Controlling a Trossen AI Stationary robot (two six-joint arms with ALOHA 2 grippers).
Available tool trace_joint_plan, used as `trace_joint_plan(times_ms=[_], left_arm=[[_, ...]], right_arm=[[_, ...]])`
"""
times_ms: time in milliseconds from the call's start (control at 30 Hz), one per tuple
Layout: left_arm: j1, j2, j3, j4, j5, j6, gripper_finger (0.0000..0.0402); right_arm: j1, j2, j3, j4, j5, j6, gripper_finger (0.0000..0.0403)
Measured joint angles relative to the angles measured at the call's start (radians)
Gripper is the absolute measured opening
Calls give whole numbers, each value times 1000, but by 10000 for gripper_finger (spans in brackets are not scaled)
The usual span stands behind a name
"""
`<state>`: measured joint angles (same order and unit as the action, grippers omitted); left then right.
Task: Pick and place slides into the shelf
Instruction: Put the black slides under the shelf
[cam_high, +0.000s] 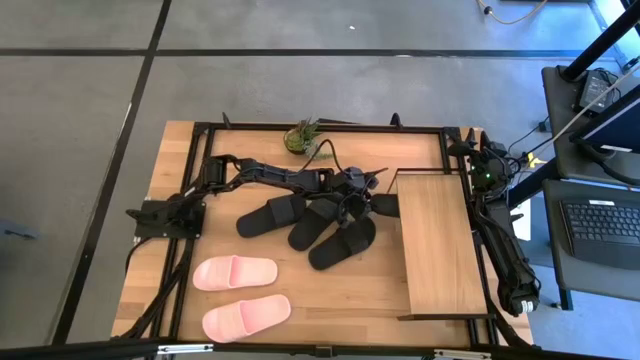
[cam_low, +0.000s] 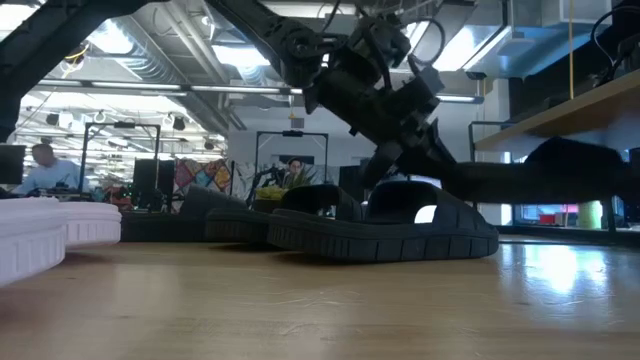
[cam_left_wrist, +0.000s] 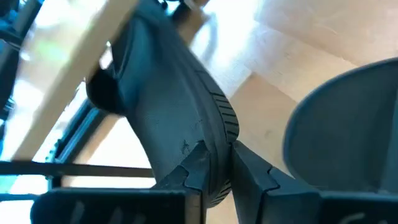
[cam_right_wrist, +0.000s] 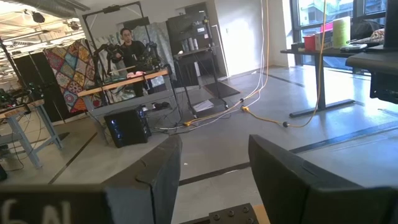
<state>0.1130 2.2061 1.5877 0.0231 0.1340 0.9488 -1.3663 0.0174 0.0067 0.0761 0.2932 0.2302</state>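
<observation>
- The shelf (cam_high: 441, 244) is a long light wooden board with a thin dark frame. It lies on the right part of the wooden surface (cam_high: 330, 290), and I take it as the landmark.
- The left gripper (cam_high: 372, 203) is just beside the left edge of the shelf, near its far end. The left arm reaches to it across the surface from the left side.
- In the left wrist view, the two dark fingers (cam_left_wrist: 189, 171) press on the edge of a black slide (cam_left_wrist: 180, 118) from both sides, so this gripper is clenched on that slide.
- This gripped black slide shows in the high view (cam_high: 386, 205) at the left edge of the shelf. I cannot tell whether it is already partly under the top board.
- Three more black slides lie in a fan just to the left of the shelf, close together: the first (cam_high: 271, 215), the second (cam_high: 313, 224) and the third (cam_high: 343, 242), which is the nearest of them to the shelf.
- In the low view the nearest black slide (cam_low: 385, 232) rests flat on the surface, and the left arm comes down above it.
- Two pink slides lie well apart from the shelf, on the left front part of the surface: one (cam_high: 235, 272) and in front of it, closer to the front edge, the other (cam_high: 246, 316).
- A small green plant (cam_high: 303, 135) stands beyond the far left corner of the shelf, at the far edge of the surface.
- The right gripper (cam_right_wrist: 211, 180) waits on the right side of the shelf. Its fingers stand apart with nothing between them, so it is released.
- A person (cam_right_wrist: 127, 43) shows far in the room in the right wrist view.
</observation>
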Motion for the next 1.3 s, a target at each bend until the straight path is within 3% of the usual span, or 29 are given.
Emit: trace_joint_plan(times_ms=[533,900,1300], left_arm=[[-12,-1,0,-1,-45,3,107],[-12,-2,0,-4,-53,-4,179],[-16,-2,0,-85,-66,-87,200]], right_arm=[[0,0,0,0,0,-3,188],[0,0,0,0,0,-3,188],[0,0,0,0,0,-3,188]])
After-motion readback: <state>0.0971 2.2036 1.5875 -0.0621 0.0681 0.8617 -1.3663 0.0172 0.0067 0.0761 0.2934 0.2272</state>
